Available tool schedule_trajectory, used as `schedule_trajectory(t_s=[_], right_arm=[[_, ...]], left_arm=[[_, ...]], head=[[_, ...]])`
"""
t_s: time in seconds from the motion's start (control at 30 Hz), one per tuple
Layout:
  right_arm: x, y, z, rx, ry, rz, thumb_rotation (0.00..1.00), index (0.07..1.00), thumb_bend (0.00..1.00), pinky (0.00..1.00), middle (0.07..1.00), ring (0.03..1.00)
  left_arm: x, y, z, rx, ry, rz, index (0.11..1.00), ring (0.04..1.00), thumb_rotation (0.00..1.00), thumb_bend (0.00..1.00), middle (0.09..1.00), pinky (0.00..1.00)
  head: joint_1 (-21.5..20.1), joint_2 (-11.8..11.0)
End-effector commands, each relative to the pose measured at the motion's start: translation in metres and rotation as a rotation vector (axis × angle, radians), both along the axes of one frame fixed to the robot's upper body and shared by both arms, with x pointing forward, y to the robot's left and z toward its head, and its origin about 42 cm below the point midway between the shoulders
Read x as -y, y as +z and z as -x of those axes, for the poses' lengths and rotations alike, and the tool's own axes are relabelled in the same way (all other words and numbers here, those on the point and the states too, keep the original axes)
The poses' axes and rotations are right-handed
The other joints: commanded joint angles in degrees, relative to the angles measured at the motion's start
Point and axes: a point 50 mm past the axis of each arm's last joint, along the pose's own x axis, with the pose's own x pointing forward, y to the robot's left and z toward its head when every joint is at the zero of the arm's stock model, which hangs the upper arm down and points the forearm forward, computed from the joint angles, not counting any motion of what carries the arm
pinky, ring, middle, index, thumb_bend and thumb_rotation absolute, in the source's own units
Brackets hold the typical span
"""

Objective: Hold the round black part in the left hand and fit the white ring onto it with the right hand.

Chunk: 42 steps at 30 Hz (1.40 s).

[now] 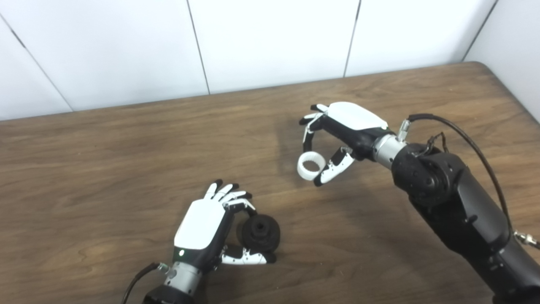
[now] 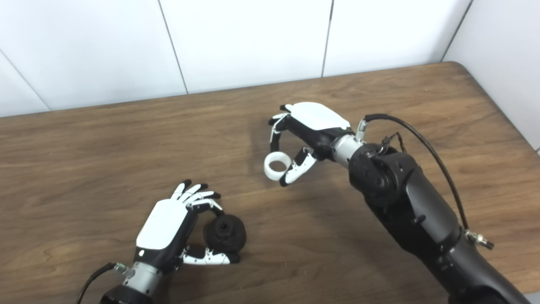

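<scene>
White wall panels (image 1: pixel 270 42) stand behind a brown wood-grain surface (image 1: pixel 105 169) that fills most of the scene. Low on the near side, the left hand (image 1: pixel 211 228) has its fingers and thumb curled round the round black part (image 1: pixel 260 232), which sits at the surface between the fingers above and the thumb below, its central hole facing up. Farther back and to the right, well apart from it, the right hand (image 1: pixel 337 135) holds the white ring (image 1: pixel 311 166) pinched between a fingertip and the thumb, hanging above the wood with its opening showing. A black cable (image 1: pixel 464 139) loops over the right forearm.
</scene>
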Motion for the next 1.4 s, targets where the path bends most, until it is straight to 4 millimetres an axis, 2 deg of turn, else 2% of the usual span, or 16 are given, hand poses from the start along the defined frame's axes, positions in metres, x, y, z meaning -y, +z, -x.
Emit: schedule_trajectory(t_s=[0.0,0.23,0.57,1.37], right_arm=[[-0.007,0.014,0.008,0.078,0.054,0.0,0.14,0.484,0.52,1.0,0.875,0.996],[-0.024,0.016,0.024,0.084,0.125,-0.023,0.14,0.484,0.52,1.0,0.887,1.0],[-0.037,0.023,0.03,0.086,0.182,-0.011,0.14,0.484,0.52,1.0,0.889,1.0],[-0.045,0.01,0.034,0.041,0.233,0.011,0.14,0.484,0.52,1.0,0.886,1.0]], left_arm=[[0.004,-0.007,0.0,-0.036,-0.015,-0.046,0.484,0.908,0.05,0.52,0.799,1.0],[0.009,-0.009,-0.002,-0.032,-0.015,-0.049,0.484,0.907,0.05,0.52,0.797,1.0],[0.017,-0.008,-0.005,-0.026,-0.013,-0.058,0.484,0.906,0.05,0.52,0.799,1.0],[0.022,-0.005,-0.008,-0.022,-0.015,-0.045,0.484,0.901,0.05,0.52,0.794,1.0]], head=[[0.3,0.2],[1.4,0.6],[3.2,1.6],[4.3,3.3]])
